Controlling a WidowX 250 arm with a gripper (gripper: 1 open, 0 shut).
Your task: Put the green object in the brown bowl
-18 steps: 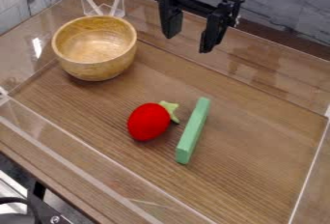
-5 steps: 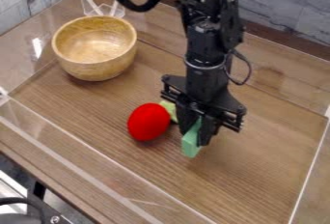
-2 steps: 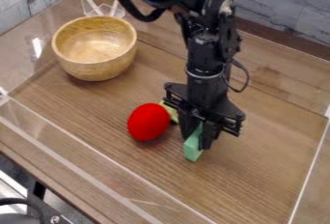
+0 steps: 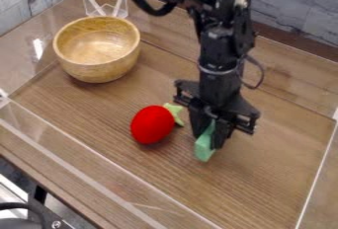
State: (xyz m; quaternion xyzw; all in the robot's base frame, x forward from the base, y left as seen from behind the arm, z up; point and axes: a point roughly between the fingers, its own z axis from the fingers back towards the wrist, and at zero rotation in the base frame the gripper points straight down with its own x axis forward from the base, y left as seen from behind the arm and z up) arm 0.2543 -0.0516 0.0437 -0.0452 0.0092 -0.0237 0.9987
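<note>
One gripper points straight down, clenched on the green object, whose lower end shows between the fingers, low over the wooden table. Red strawberry toy just beside at 9 o'clock. Brown bowl well apart, toward 10 o'clock, empty.

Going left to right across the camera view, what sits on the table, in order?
Wooden bowl → red strawberry toy → green bar, with the hand shut on it.
</note>
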